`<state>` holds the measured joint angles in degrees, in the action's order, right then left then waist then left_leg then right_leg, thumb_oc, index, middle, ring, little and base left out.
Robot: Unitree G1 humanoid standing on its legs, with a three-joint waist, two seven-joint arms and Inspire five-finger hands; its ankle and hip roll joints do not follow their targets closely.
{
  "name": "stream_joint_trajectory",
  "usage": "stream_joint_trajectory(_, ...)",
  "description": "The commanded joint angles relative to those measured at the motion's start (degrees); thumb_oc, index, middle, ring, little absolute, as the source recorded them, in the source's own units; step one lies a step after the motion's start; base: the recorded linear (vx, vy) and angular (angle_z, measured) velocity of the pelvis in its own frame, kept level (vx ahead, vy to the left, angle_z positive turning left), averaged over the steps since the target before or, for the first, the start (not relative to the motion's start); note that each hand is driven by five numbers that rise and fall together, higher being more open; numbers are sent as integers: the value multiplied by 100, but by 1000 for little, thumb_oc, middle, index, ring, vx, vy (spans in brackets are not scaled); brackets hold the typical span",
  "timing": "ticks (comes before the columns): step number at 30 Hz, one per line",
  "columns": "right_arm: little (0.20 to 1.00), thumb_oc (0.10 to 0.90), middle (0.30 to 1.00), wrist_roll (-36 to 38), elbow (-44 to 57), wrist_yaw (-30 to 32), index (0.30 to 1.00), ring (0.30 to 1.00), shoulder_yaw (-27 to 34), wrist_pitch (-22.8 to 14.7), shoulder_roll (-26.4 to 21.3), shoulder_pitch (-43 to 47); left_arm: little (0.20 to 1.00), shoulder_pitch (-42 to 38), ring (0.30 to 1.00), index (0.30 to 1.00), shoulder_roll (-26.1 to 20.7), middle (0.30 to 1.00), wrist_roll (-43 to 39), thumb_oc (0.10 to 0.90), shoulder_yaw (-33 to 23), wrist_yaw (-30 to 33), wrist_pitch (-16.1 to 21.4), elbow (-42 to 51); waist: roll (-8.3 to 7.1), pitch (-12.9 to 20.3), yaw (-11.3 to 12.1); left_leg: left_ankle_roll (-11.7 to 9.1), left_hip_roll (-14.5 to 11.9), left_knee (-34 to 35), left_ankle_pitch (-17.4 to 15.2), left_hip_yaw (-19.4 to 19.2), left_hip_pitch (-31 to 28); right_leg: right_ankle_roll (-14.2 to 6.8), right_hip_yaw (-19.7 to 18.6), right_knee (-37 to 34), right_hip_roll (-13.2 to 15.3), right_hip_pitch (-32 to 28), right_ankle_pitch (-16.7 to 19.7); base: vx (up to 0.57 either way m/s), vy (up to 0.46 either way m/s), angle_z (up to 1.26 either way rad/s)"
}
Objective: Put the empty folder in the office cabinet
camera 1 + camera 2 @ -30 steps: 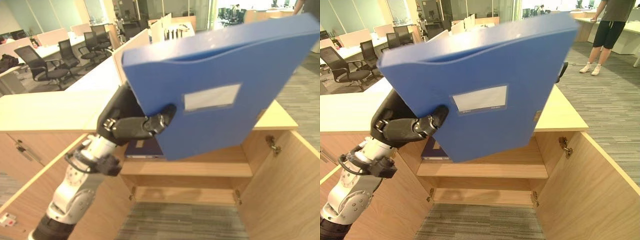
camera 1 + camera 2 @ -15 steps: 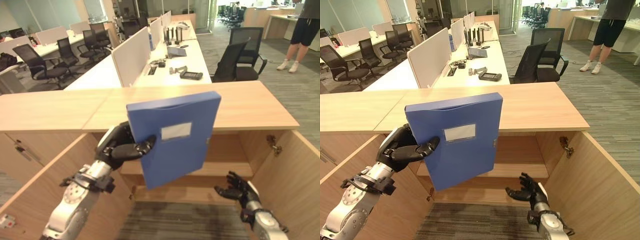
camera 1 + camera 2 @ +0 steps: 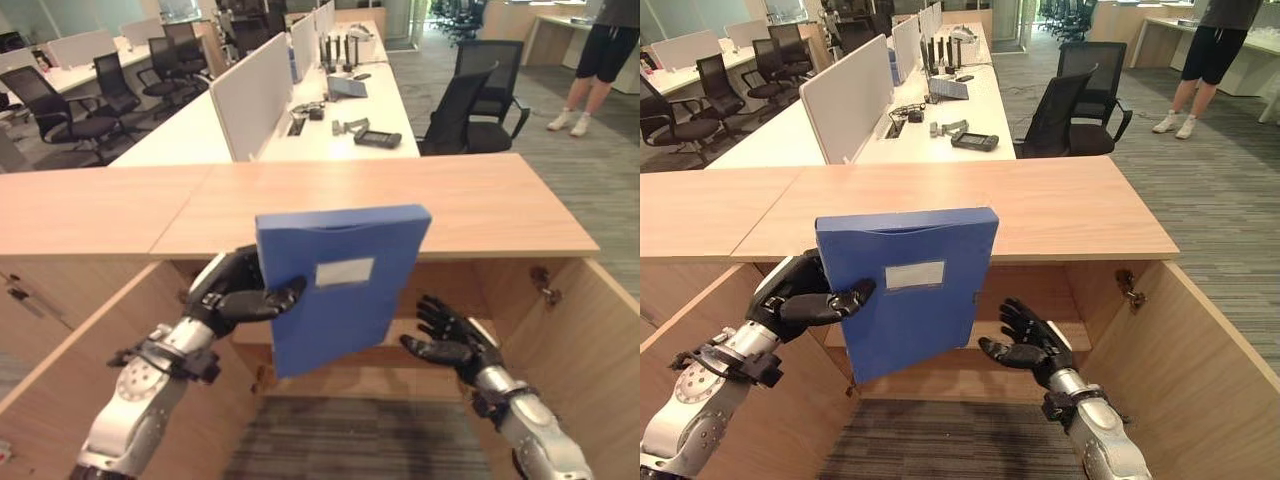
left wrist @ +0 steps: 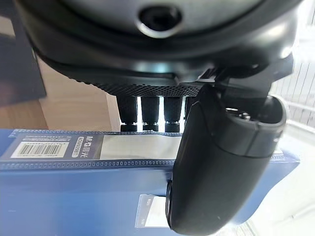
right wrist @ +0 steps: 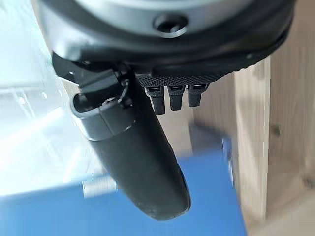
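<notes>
now left hand (image 3: 235,296) grips blue folder (image 3: 335,283) before cabinet (image 3: 1080,300) (doors open); right hand (image 3: 1030,340) spread.

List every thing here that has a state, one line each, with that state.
Blue folder: closed, held upright in front of the cabinet, not yet inside.
Cabinet: both doors open.
Left hand: shut on the folder's edge.
Right hand: open, fingers spread, beside the folder.

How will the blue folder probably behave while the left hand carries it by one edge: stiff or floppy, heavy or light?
The blue folder probably stays stiff: held only at one edge by the left hand, it shows no sag. It seems light, since one hand holds it upright. It might twist in that grip; the open right hand waits beside it.
</notes>
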<state>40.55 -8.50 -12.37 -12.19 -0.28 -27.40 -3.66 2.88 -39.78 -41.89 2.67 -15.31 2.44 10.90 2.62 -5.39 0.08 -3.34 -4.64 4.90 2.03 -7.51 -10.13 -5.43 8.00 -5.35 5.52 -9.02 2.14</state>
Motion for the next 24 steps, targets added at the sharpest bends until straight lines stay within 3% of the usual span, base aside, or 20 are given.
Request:
stream_joint_trajectory(1, 900, 800, 900, 687, 650, -474, 900, 900, 170, -311, -149, 879, 300, -1111, 300, 300, -335, 300, -491, 400, -143, -218, 518, 254, -87, 78, -61, -112, 82, 10, -484, 76, -277, -196, -36, 154, 48, -196, -479, 43, -3, 2)
stream_joint_trajectory(9, 900, 800, 900, 1138, 783, -878, 900, 900, -421, -173, -235, 1274, 300, -1409, 300, 300, -770, 300, -1025, 400, 539, -800, 193, 558, -98, 92, -70, -104, 77, 10, -483, 116, -308, -201, -57, 219, 58, -200, -505, 0, 0, 0)
stream_joint_trajectory(13, 900, 800, 900, 1297, 736, -887, 900, 900, -417, -221, -138, 1256, 300, -1359, 300, 300, -1004, 300, -1125, 400, 522, -957, 91, 613, -87, 105, -61, -99, 79, 10, -481, 129, -315, -206, -65, 243, 54, -195, -511, 0, 0, 0)
stream_joint_trajectory(24, 900, 800, 900, 1517, 693, -879, 900, 900, -274, -300, 14, 1338, 300, -1342, 300, 300, -991, 300, -1345, 400, 568, -1139, -73, 658, -92, 135, -41, -83, 84, 10, -491, 132, -327, -210, -62, 265, 51, -196, -523, 0, 0, 0)
